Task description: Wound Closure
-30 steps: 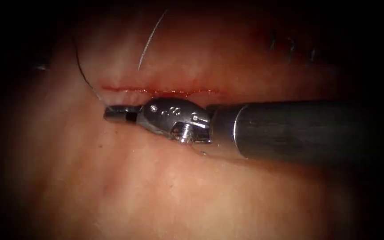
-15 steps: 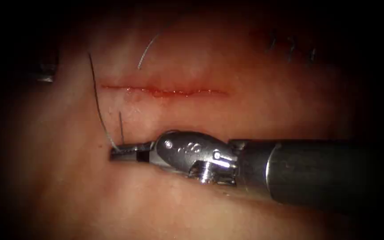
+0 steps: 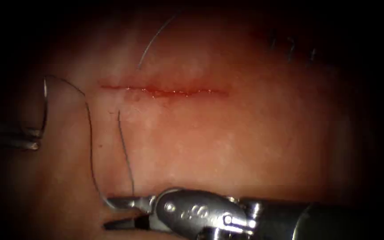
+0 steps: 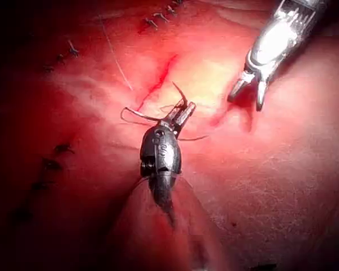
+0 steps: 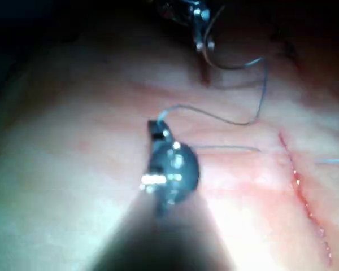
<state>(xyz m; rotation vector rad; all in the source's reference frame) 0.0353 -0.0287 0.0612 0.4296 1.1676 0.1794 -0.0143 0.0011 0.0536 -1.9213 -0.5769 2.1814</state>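
Observation:
At the left of the cut (image 3: 165, 91), my left tool (image 3: 33, 136) has its jaws slightly parted at the curved needle (image 3: 45, 106), which is out of the tissue. The grip is near the arc's lower end, and the thread (image 3: 89, 146) leaves from its upper end. In the left wrist view the left tool (image 4: 183, 110) holds the needle (image 4: 137, 116) beside the cut (image 4: 158, 82). The thread runs down to my right tool (image 3: 118, 213), which lies below the cut with jaws apart and the thread against the upper jaw. A second strand (image 3: 125, 151) rises toward the cut. The right tool (image 4: 248, 96) also stands open there.
A loose thread (image 3: 152, 40) lies above the cut. Finished stitches (image 3: 291, 44) sit at the upper right. Red fluid lines the cut. The right wrist view has the right tool (image 5: 157, 127), the thread (image 5: 214, 116) and the cut (image 5: 299, 186).
My right tool moved down away from the cut, drawing thread with it, then its jaws parted. The left tool with the needle came into view at the left.

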